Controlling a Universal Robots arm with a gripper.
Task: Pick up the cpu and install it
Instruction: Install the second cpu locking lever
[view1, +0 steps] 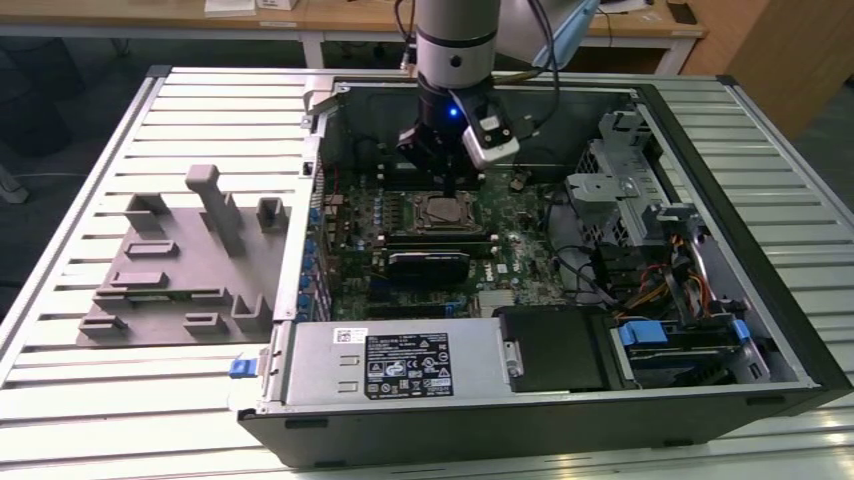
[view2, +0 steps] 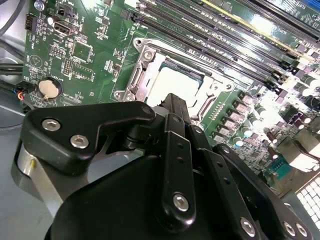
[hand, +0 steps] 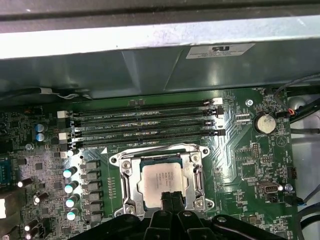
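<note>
The cpu lies flat in the motherboard socket, its silver top facing up inside the metal frame. The exterior view shows the cpu in the middle of the open computer case. My gripper hangs just above the cpu's near edge, fingers pressed together with nothing between them. In the second wrist view the black fingers cover part of the cpu. The gripper stands upright over the socket in the exterior view.
Several memory slots run beside the socket, close to the case wall. Capacitors and a coin battery flank it. A grey fixture tray lies at the exterior view's left. The power supply and drive cage crowd the case.
</note>
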